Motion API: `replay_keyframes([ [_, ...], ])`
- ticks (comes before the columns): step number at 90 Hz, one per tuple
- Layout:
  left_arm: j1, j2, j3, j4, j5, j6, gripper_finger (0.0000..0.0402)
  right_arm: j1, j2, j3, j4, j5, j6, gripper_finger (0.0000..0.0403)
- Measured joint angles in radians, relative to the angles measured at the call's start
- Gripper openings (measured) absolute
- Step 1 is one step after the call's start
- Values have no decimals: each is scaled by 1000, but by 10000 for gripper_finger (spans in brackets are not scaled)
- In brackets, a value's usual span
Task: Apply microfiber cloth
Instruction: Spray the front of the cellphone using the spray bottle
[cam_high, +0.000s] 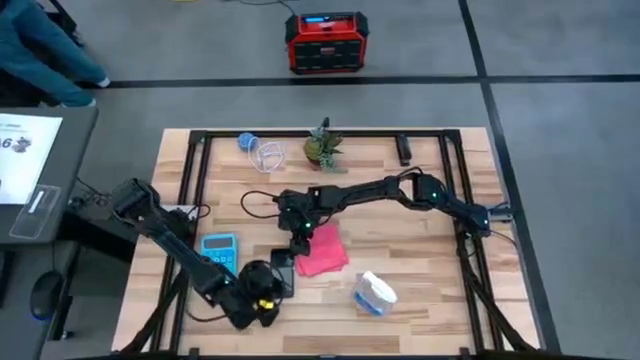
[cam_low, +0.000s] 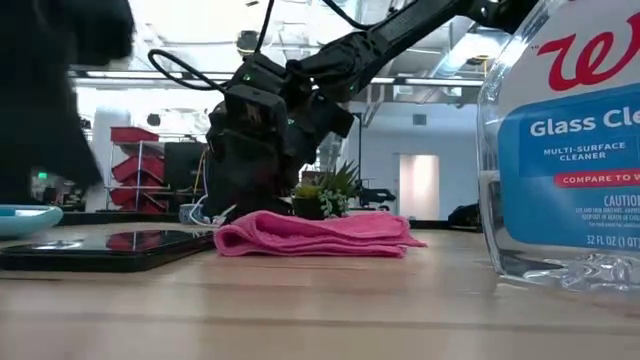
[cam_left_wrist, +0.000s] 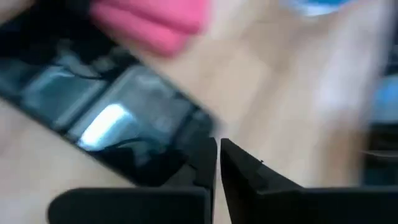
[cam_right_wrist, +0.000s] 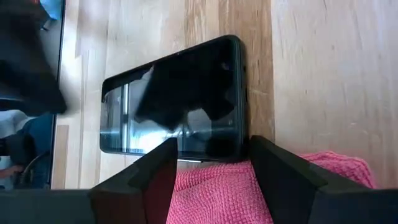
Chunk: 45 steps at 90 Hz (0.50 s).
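The right gripper (cam_high: 301, 238) hangs over the near edge of the microfiber cloth (cam_high: 321, 251), fingers spread apart with pink weave between them in its wrist view, not yet closed on it. The cloth lies bunched on the tabletop (cam_high: 420, 290), just beside the black phone (cam_high: 282, 272). I'd judge this the pickup step: next the fingers need to drop and pinch a fold before dragging it onto the screen. The left gripper (cam_high: 262, 303) sits low by the phone's other end, its fingers nearly together and holding nothing. Only the low view shows how thickly the cloth is heaped (and the glass cleaner bottle (cam_low: 565, 140) looming close); the high view best shows the light blue calculator (cam_high: 219, 250).
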Motion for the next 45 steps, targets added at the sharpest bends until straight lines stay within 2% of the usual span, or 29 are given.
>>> replay_keyframes([
  [17,-37,14,-6,55,59,-20,0,0,1,-1,21,2,10,195],
  [45,15,177,-36,155,76,-17,0,2,2,-2,30,8,18,195],
])
